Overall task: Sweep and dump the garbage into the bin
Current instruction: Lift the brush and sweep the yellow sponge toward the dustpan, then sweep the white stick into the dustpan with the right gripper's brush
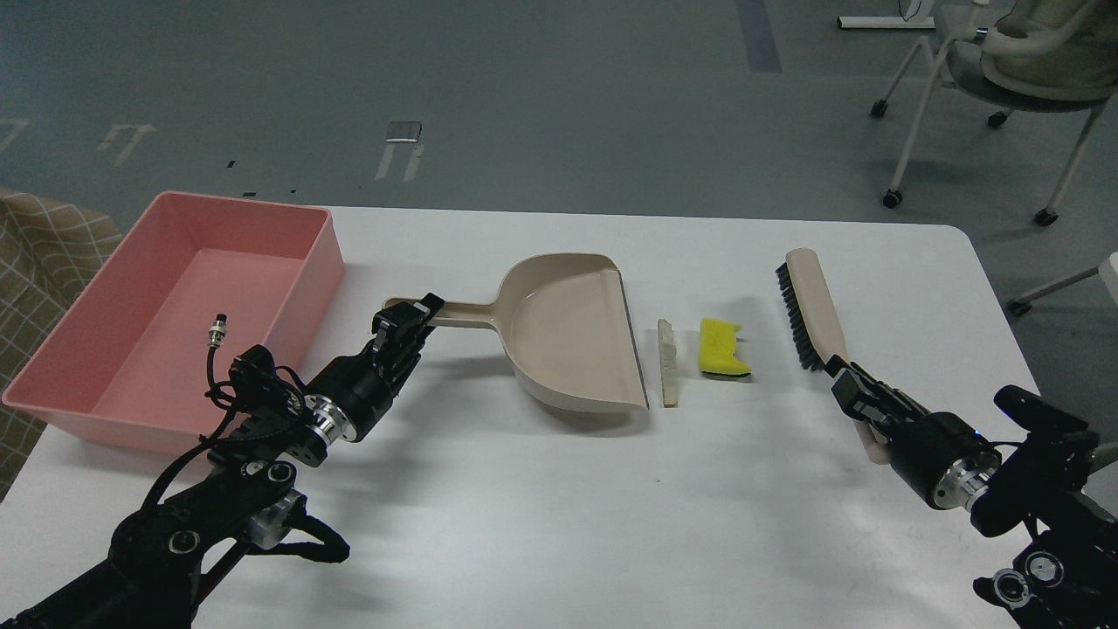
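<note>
The garbage lies mid-table: a yellow notched sponge piece (724,347) and a thin pale slice (668,362) just left of it. The beige dustpan (568,332) sits left of the slice, its open edge facing it with a small gap. My left gripper (407,320) is shut on the dustpan's handle. My right gripper (849,389) is shut on the handle of the beige black-bristled brush (808,303), which stands right of the sponge, bristles facing left, apart from it. The pink bin (105,349) stands at the left table edge, with nothing in it.
The white table (559,507) ends near the bin on the left and beyond the brush on the right. An office chair (1004,70) stands on the floor at the far right. A checked cloth (44,245) lies left of the bin.
</note>
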You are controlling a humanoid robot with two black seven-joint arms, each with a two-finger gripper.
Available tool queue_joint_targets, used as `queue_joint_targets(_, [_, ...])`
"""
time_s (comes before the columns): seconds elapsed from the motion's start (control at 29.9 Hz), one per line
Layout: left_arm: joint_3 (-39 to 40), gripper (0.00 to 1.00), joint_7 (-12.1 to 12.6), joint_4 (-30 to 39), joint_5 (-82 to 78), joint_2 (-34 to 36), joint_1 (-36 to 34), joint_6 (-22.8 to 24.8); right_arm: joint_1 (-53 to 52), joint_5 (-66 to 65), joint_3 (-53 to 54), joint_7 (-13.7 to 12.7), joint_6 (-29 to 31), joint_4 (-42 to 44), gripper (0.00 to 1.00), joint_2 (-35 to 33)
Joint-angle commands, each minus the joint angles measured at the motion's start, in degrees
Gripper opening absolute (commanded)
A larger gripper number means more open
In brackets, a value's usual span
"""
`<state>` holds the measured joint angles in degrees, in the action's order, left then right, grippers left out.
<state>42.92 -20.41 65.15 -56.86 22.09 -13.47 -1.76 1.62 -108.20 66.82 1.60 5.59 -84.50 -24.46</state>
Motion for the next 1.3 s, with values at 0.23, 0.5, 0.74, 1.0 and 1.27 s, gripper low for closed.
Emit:
queue_joint_targets(0.23, [-1.7, 0.0, -0.1, -1.2, 0.1, -0.1, -1.0, -0.2, 2.1, 0.0, -2.0, -0.1, 0.2, -1.7, 0.12, 1.8])
queue_joint_targets(0.5, [-1.7, 0.0, 0.0, -1.2, 0.1, -0.1, -1.0, -0.3, 1.8, 0.1, -3.8, -0.4, 1.3, 0.1, 0.13, 4.9])
queue_joint_targets(0.74, [-1.6, 0.0, -0.1, -1.2, 0.2, -0.2, -1.1, -0.3, -1.5, -0.1, -9.9, -0.6, 2.1, 0.1, 0.13, 6.5])
queue_joint_targets(1.0, [-1.6, 0.0, -0.2, -1.2, 0.2, -0.1, -1.0, -0.3, -5.0, -0.2, -15.4, -0.8, 2.1, 0.6, 0.13, 7.8])
queue_joint_targets(1.27, [-1.6, 0.0, -0.1, -1.2, 0.2, -0.4, -1.0, -0.3, -8.0, -0.1, -16.3, -0.8, 2.5, 0.7, 0.13, 11.3])
